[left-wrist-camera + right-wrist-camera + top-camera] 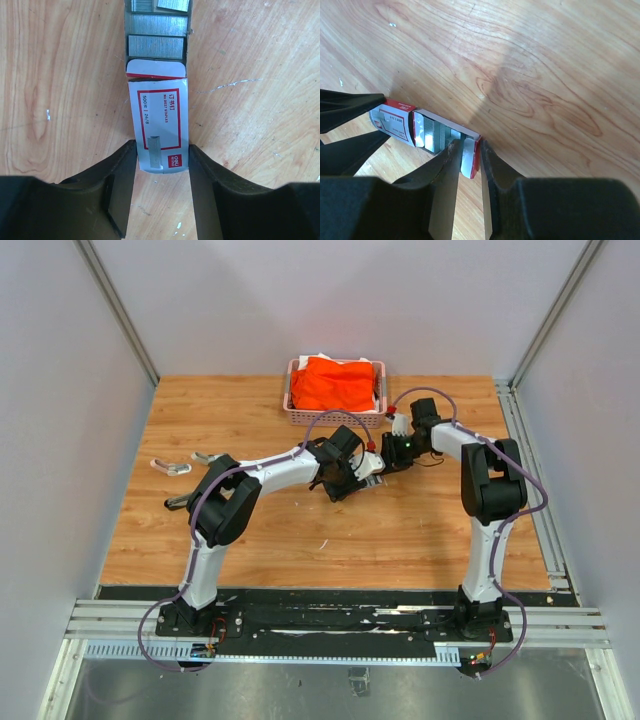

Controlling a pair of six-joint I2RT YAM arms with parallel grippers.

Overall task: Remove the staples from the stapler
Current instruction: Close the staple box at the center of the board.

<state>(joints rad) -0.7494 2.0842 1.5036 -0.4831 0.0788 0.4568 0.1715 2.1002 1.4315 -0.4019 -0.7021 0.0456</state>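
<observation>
A small white staple box with a red label (158,120) lies near the table's middle (369,480). Its inner tray is slid partly out and shows silvery-grey staples (157,46) packed in rows, also in the right wrist view (433,134). My left gripper (161,152) is shut on the box's sleeve, one finger on each long side (352,472). My right gripper (468,147) is part open around the tray's end flap (470,160), one finger inside the tray and one outside (386,462). I cannot pick out the stapler for certain.
A pink basket (292,402) with an orange cloth (338,383) stands at the back middle. Two small silvery pieces (170,467) (207,457) and a dark object (178,502) lie at the left, partly behind my left arm. Grey walls enclose the table.
</observation>
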